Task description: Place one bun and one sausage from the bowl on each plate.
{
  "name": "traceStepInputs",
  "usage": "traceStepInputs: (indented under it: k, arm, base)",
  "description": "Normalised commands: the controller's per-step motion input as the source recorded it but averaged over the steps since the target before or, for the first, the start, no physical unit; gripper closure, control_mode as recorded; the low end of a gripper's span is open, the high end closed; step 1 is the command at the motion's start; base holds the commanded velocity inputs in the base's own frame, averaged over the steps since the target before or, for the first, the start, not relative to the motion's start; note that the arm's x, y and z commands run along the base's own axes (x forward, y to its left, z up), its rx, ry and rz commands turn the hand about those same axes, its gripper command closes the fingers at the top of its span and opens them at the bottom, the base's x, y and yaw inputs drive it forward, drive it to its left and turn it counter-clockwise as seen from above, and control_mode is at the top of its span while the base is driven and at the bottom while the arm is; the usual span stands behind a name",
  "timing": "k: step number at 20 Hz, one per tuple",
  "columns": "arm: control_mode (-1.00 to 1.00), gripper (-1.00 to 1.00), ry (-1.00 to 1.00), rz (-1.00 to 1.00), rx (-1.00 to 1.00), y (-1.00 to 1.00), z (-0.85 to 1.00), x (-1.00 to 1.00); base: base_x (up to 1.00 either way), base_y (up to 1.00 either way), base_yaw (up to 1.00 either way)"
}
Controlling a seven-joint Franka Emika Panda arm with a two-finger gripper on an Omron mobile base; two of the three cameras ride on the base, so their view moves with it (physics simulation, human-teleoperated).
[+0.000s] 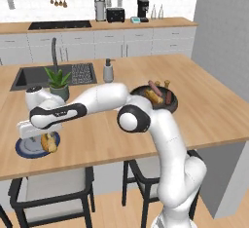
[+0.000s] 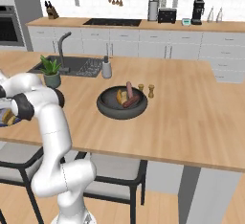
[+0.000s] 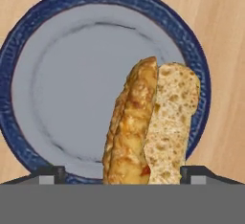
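hovering low over the blue-rimmed plate (image 3: 28,50) at the near left end of the island counter (image 1: 209,110), the gripper (image 3: 122,173) has its two tips standing wide apart, one at each side of the bun (image 3: 148,127), and neither tip seems to press on it. i judge the jaws are open and the bun is let go, or just about, so that it can settle on the plate as its share of the task. the hand is kept directly above so the bun comes down inside the rim rather than onto the wood.

the bun is a split roll, brown crust on one half and pale crumb on the other. in the hand view its long axis runs from the gripper up the right part of the plate, leaning slightly, and its far end lies at the plate's right side, near the blue rim. whether it lies flat or is propped on one end i cannot tell. in the left base view it shows at the plate's right part, under the white arm (image 1: 97,103).

no sausage shows on this plate, so by my reckoning that half of the serving is not yet done.

farther along the counter, well apart from the plate, sits the dark bowl (image 2: 122,104), holding another bun and sausages (image 2: 130,101) lying at mixed angles, one sausage tilted up over the rim.
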Motion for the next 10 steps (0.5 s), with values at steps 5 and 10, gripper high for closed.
traceStepInputs:
  k: [5,10]
  arm:
    - [-1.00,-1.00,0.00,0.00,0.00,-0.54,0.54,0.00]
    - [-1.00,-1.00,0.00,0.00,0.00,-1.00,0.35,-0.03]
  base:
    - [0.00,0.00,0.00]
    - [0.00,0.00,0.00]
